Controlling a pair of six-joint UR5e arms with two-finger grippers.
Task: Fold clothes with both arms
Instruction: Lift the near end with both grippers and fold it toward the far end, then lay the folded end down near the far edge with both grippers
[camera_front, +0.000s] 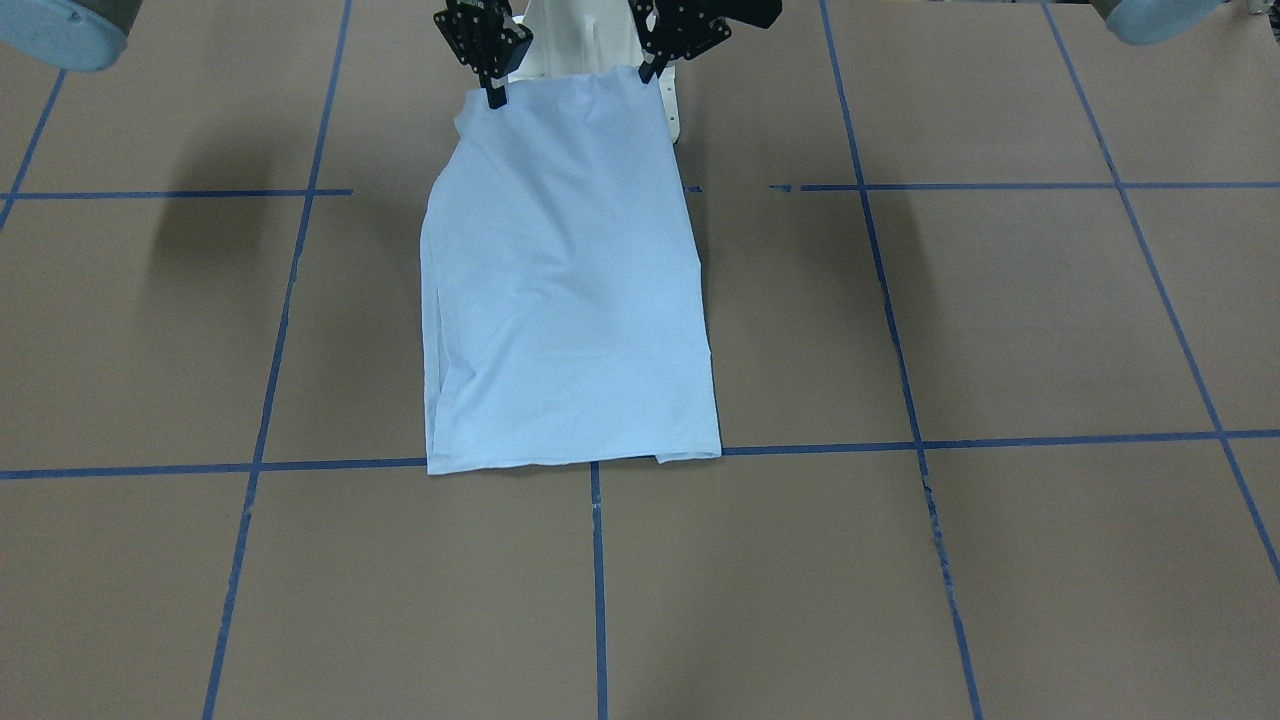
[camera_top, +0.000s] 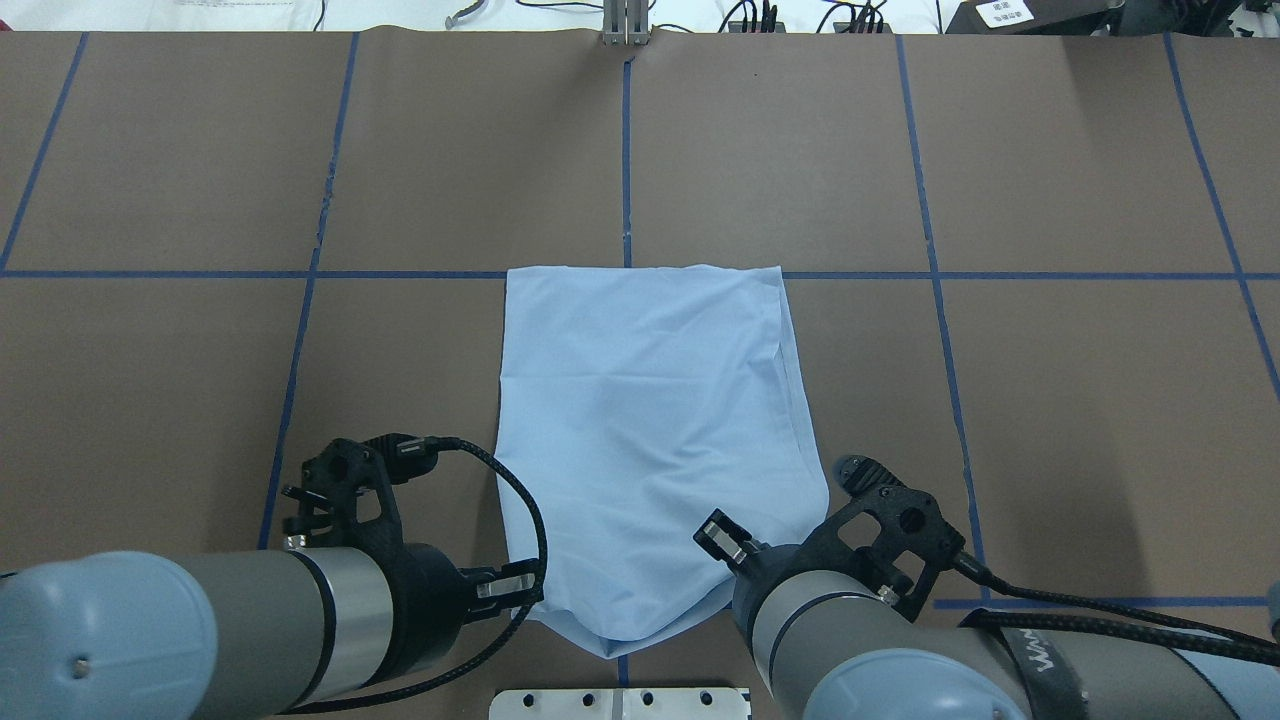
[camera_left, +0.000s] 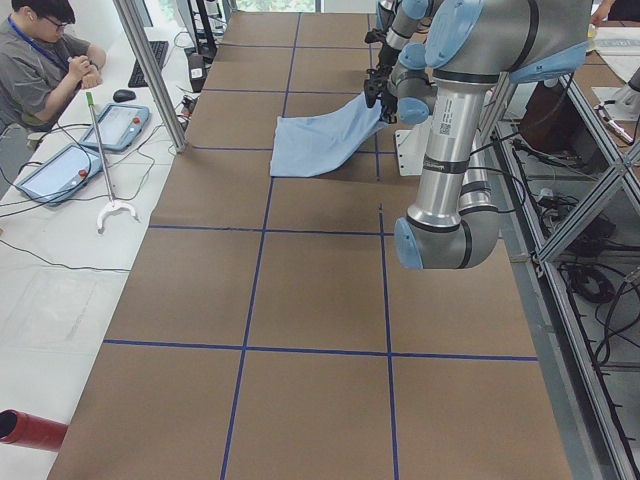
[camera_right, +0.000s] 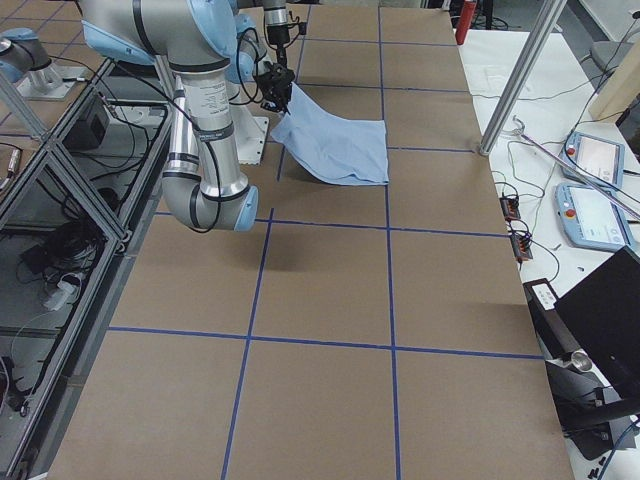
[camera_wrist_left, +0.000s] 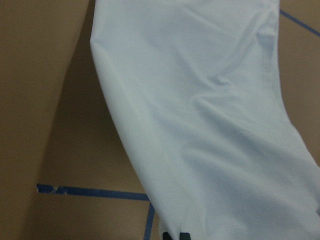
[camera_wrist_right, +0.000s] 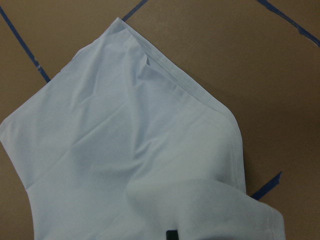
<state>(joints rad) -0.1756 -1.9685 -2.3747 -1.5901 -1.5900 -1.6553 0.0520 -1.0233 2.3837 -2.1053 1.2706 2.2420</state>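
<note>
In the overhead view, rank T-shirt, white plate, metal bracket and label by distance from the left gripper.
1. T-shirt, held by the left gripper
2. White plate, near edge, centre
3. Metal bracket, far edge, centre
4. Label, far right corner

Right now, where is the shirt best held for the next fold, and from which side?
The two corners of its short edge nearest the robot, one per tool, from the robot's side. The shirt is a broad rectangle whose far edge lies flat on the table, so corner grips keep it spread. The left tool and right tool pinch there.
</note>
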